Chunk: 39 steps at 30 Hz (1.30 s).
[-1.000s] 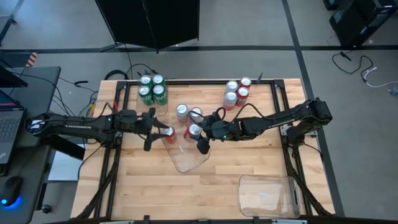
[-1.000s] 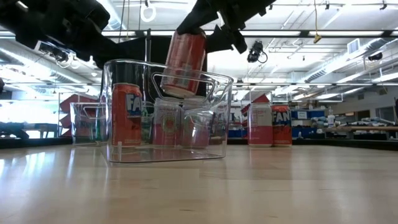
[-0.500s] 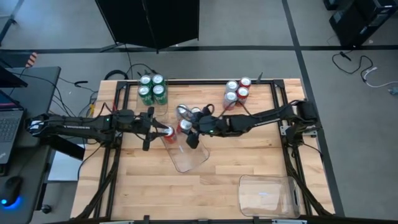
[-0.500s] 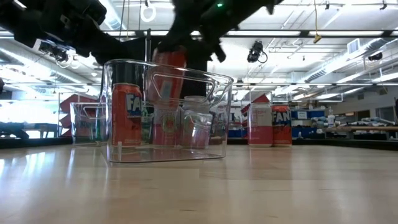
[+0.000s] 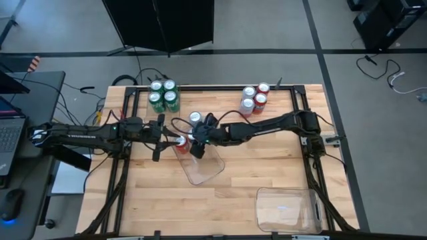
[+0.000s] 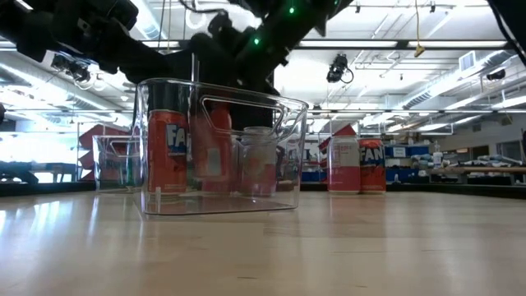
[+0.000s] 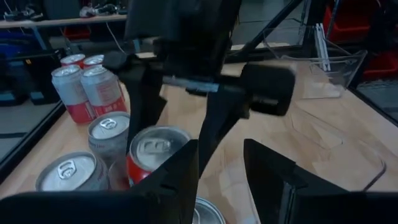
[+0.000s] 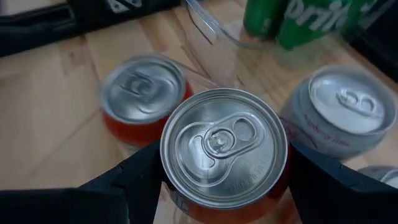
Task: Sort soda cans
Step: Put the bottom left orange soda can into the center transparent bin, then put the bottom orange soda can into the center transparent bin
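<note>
A clear tray [image 5: 203, 170] stands mid-table. One red soda can [image 5: 180, 141] stands upright in it. My right gripper [image 5: 197, 140] reaches in from the table's right and is shut on a second red can [image 8: 224, 146], upright beside the first [image 8: 143, 93]. My left gripper [image 7: 221, 180] is mostly closed at the tray's left side, over the first can; whether it touches is not visible. Silver cans [image 5: 195, 119] stand just beyond the tray. Green cans [image 5: 163, 95] and a red and silver group [image 5: 253, 99] are near the far edge. My right gripper pinches the red can between its two fingers [image 8: 134, 177], on the can's side wall just under the rim [image 8: 171, 186]. The fingers come in at a slant from the right. The can is upright, low inside the tray [image 6: 212, 152]; I cannot tell whether its base rests on the tray floor.
A second clear tray [image 5: 287, 208] lies at the table's near right corner. The green cans stand in a small clear tray [image 6: 115, 160] at the far left. Bare wood shows in front of the middle tray and along the near edge.
My right gripper has carried the red can toward the table's left and down, from tilted above the tray's rim to upright inside the tray beside the other red can. Its arm has stretched out across the table. The left arm has kept still.
</note>
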Tool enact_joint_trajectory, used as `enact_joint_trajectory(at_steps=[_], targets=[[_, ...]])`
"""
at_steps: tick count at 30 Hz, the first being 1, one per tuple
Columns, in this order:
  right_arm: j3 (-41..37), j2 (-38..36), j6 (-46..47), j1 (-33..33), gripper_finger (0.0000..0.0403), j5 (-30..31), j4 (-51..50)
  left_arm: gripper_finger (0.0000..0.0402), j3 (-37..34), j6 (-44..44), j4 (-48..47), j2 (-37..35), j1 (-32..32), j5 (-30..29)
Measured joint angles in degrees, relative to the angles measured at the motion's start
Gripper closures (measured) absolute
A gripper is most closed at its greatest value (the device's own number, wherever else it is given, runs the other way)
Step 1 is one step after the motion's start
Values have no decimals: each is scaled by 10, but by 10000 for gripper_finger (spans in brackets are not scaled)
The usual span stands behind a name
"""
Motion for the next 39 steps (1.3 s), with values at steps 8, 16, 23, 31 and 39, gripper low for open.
enact_joint_trajectory(at_steps=[8, 16, 23, 31, 39], targets=[[0, 22, 11, -17, 126, -16, 4, 271, 0, 0, 11, 0, 0, 0], [0, 22, 5, -21, 117, -21, 7, 271, 0, -3, 10, 0, 0, -4], [-1, 21, 7, -22, 70, -23, 9, 271, 0, -5, 9, 0, 0, -4], [-1, 15, 4, -22, 19, -26, 10, 271, 0, -5, 9, 0, 0, -4], [-1, -42, -38, -21, 11, -26, 10, 271, 0, -5, 9, 0, 0, -4]])
